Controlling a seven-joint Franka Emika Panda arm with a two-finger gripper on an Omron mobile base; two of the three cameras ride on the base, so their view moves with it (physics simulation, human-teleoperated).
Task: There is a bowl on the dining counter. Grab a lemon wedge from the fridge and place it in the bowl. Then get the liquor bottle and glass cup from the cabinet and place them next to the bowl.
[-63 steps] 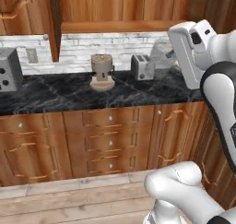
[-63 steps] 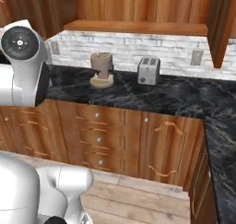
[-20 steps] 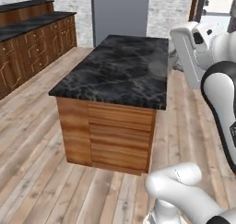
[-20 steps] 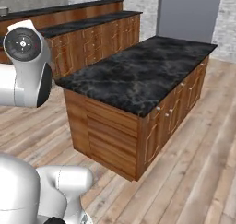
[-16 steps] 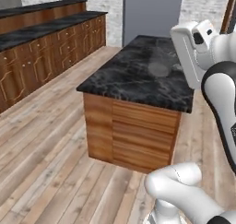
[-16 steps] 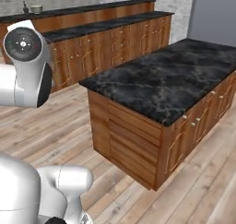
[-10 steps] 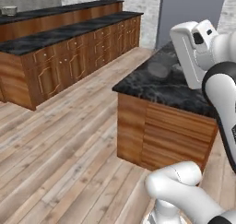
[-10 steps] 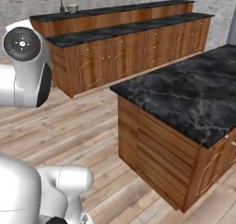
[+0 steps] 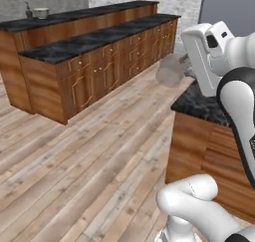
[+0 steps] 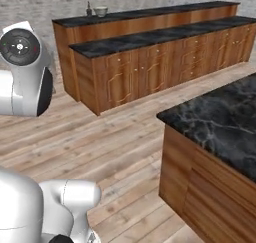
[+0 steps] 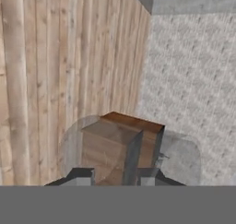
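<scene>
A: Right, what is the gripper (image 11: 115,176) doing?

B: It is clamping a glass cup (image 11: 182,156); in the hand view the two dark fingertips (image 11: 82,174) are sitting partly closed with the translucent cup walls around them; wooden floor (image 11: 55,57) and a pale grey wall are showing through and beyond the glass.

A: Is the left base view agreeing?

B: Yes; the cup (image 9: 169,71) is showing as a hazy grey blob just in front of the white hand, hanging in the air over the near corner of the island counter (image 9: 199,104); it is not resting on anything.

A: Where is the bowl sitting?

B: It is sitting on the upper tier of the long two-level dining counter (image 10: 150,34), near its far left end; bowl (image 10: 101,10) in the right base view, bowl (image 9: 41,12) in the left one; it is well apart from the arm, with open floor between.

A: Anything next to it?

B: A thin dark thing (image 10: 89,8) is standing just beside the bowl; too small to name.

A: And the island?

B: Its black marble top (image 10: 220,117) is lying at the right of the right base view, over wooden drawers.
</scene>
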